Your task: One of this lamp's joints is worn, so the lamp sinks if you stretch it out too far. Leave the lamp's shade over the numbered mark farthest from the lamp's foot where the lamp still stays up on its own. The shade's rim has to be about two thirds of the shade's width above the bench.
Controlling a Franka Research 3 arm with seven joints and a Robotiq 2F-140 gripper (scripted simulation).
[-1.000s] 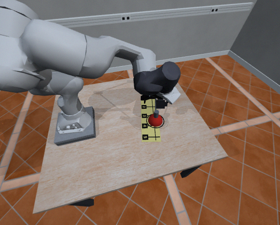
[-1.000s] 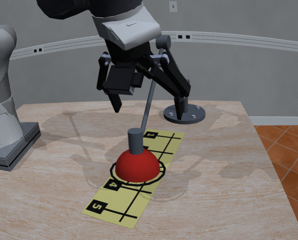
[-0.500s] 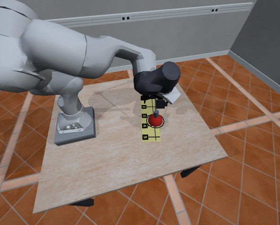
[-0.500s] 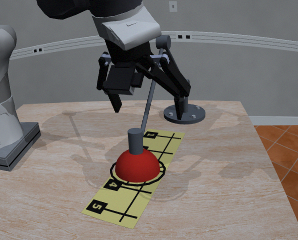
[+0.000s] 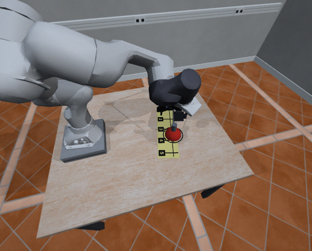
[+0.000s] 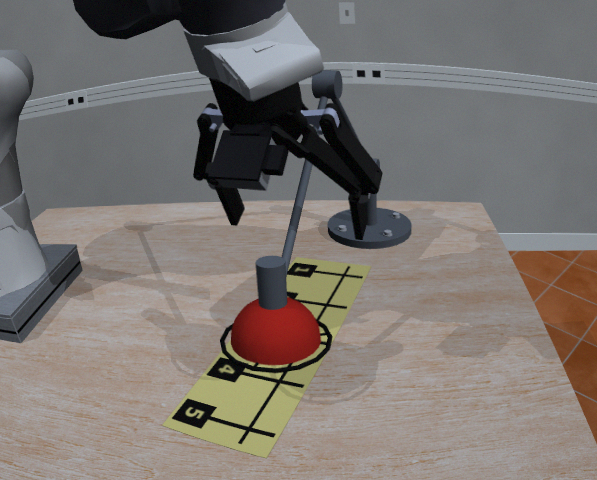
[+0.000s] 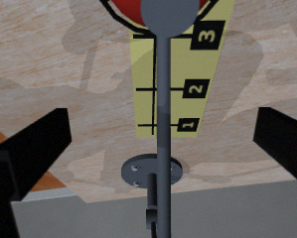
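Note:
The lamp's red dome shade (image 6: pixel 276 330) with a grey stub on top sits low, at or just above the yellow numbered strip (image 6: pixel 270 356), inside a black ring around mark 3; it covers the 3 in this view. It also shows in the top view (image 5: pixel 173 134). A thin grey arm (image 6: pixel 298 198) runs up from the shade to a joint (image 6: pixel 327 82) and down to the round grey foot (image 6: pixel 369 227) behind mark 1. My gripper (image 6: pixel 295 211) is open and empty, its fingers astride the lamp's arm well above the shade. The wrist view shows the arm (image 7: pixel 163 124) between my spread fingers.
My robot base (image 5: pixel 82 140) stands on the left side of the wooden bench. Marks 4 (image 6: pixel 226 369) and 5 (image 6: pixel 195 413) lie uncovered toward the bench's front. The bench's right edge drops to the tiled floor.

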